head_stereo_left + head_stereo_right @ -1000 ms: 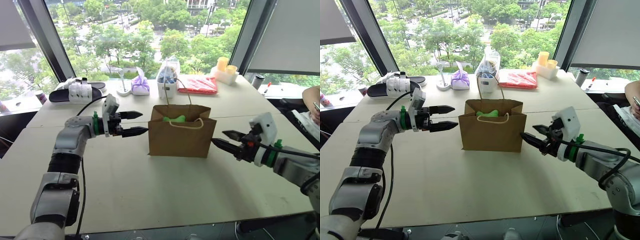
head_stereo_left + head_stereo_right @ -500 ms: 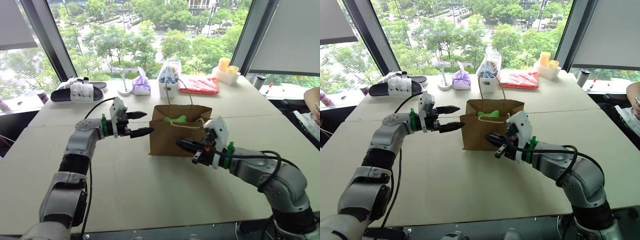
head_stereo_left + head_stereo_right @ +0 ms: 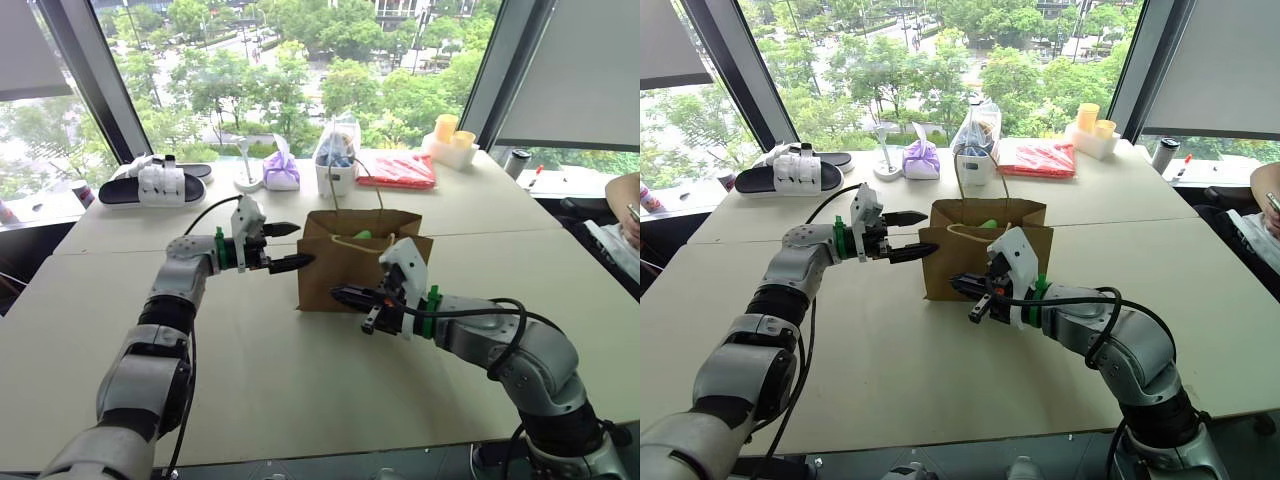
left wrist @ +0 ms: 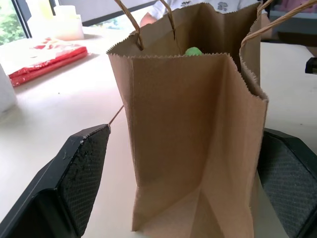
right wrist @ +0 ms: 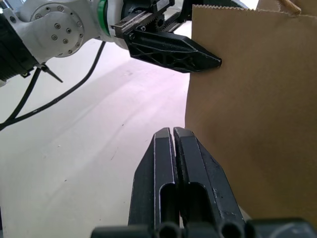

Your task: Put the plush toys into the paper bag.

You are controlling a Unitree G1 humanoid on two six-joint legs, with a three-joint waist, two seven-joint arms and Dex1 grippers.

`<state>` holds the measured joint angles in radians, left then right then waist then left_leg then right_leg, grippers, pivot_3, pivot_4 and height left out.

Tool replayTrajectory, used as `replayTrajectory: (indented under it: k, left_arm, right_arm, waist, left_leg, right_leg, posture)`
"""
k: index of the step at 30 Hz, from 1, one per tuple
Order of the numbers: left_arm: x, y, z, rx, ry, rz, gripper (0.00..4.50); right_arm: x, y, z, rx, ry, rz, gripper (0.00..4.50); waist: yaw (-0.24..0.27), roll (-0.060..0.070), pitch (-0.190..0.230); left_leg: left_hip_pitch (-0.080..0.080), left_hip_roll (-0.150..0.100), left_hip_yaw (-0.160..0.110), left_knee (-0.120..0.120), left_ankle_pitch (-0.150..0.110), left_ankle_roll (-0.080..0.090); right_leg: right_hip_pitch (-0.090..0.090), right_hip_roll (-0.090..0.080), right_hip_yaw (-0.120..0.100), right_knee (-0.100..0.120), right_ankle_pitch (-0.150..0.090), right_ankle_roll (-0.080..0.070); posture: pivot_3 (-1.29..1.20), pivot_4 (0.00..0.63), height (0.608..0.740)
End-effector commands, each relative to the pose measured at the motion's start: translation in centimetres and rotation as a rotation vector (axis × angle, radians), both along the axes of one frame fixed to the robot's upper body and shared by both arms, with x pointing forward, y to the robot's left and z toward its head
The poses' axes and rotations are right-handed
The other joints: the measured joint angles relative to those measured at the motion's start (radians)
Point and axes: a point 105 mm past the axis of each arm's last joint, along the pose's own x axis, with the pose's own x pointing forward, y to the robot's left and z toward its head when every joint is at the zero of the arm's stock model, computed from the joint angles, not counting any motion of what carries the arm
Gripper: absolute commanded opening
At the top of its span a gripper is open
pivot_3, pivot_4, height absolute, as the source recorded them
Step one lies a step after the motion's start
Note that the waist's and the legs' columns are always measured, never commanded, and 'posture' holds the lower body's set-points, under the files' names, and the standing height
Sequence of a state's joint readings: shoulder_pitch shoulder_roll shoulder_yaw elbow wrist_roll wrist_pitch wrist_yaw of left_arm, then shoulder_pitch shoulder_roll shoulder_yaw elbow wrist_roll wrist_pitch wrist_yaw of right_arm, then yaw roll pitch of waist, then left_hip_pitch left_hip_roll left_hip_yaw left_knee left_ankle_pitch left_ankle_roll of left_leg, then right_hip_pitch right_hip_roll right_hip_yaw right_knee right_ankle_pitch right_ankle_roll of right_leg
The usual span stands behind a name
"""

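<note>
Straddling paper bag (image 3: 350, 270): left gripper (image 3: 290, 247) wide, empty | right gripper (image 3: 345, 296) closed, seemingly empty

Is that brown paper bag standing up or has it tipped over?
Upright. The paper bag stands on its base on the table, mouth open upward, something green inside.

From the head we look forward and down over the table (image 3: 300, 400) with two side-by-side eyes sharing nearly one scene. Our left wrist camera faces the bag (image 4: 198, 148) end-on, close; our right wrist camera looks along the bag's near face, also close. All views share the bag.
</note>
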<state>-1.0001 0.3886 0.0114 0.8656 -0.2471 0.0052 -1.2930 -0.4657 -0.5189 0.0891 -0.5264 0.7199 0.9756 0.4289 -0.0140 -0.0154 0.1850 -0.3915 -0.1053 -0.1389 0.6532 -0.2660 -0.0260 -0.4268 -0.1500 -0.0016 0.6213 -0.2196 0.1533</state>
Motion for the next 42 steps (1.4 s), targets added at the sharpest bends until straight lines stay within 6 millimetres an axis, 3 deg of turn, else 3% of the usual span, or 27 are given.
replayTrajectory:
  k: [1,17,20,27,31,33,37,42]
  left_arm:
    - [0.2,-0.5,1.1,0.011,-0.036,-0.030,4.50]
    - [0.8,-2.4,-0.1,0.008,-0.001,-0.055,4.50]
    - [0.9,-2.5,0.0,-0.016,-0.006,-0.045,3.67]
    - [0.3,-3.0,0.0,-0.046,0.038,-0.114,0.23]
    - [0.0,-3.1,-0.3,-0.036,0.067,-0.141,0.07]
    - [-0.5,-3.2,-0.1,-0.039,0.089,-0.191,0.07]
    - [-1.3,-3.0,0.8,-0.056,0.110,-0.268,0.07]
    - [-2.1,-1.8,1.4,-0.028,0.120,-0.323,0.07]
  right_arm:
    - [-0.6,-0.2,1.0,0.006,-0.049,0.004,0.05]
    - [-2.0,-3.0,2.9,-0.017,-0.110,-0.113,0.05]
    - [-2.2,-3.7,2.7,-0.026,-0.103,-0.142,0.00]
    - [-2.7,-6.1,2.1,-0.041,-0.082,-0.239,0.00]
    - [-3.0,-8.3,2.3,-0.073,-0.092,-0.312,0.00]
    - [-3.6,-10.8,3.8,-0.093,-0.131,-0.386,0.00]
    - [-4.5,-13.8,5.8,-0.100,-0.165,-0.472,0.00]
    - [-4.9,-15.3,6.6,-0.082,-0.169,-0.519,0.00]
  waist:
    - [0.000,0.000,0.000]
    - [0.001,0.000,0.000]
    - [0.001,0.000,0.000]
    - [0.003,0.000,0.000]
    - [0.003,0.000,0.000]
    - [0.003,0.000,0.000]
    - [0.004,-0.001,0.000]
    - [-0.001,-0.001,0.000]
  left_leg:
    - [0.000,0.000,0.000,0.000,0.000,0.000]
    - [0.000,0.000,0.001,0.000,0.000,0.000]
    - [0.000,0.000,0.001,0.000,0.000,0.001]
    - [0.000,0.000,0.002,0.001,0.000,0.001]
    - [0.000,0.000,0.003,0.001,-0.001,0.001]
    - [0.000,0.000,0.003,0.001,-0.001,0.001]
    - [0.000,0.000,0.004,0.001,-0.001,0.002]
    - [0.000,0.001,0.005,0.001,-0.001,0.002]
  right_leg:
    - [0.000,0.000,0.000,0.000,0.000,0.000]
    - [0.000,0.000,0.000,0.001,0.000,0.000]
    - [0.000,0.000,0.000,0.001,0.000,0.000]
    - [0.000,0.000,0.000,0.001,0.000,0.000]
    - [0.000,0.000,0.000,0.001,0.000,0.000]
    - [0.001,0.000,0.000,0.001,0.000,0.000]
    - [0.001,0.000,0.000,0.001,0.000,0.000]
    - [0.001,0.000,0.000,0.001,0.000,0.000]
  posture:
    - [0.00,0.150,0.740]
    - [0.00,0.150,0.740]
    - [0.00,0.150,0.740]
    - [0.00,0.150,0.740]
    - [0.00,0.150,0.740]
    - [0.00,0.150,0.740]
    - [0.00,0.150,0.740]
    - [0.00,0.150,0.740]
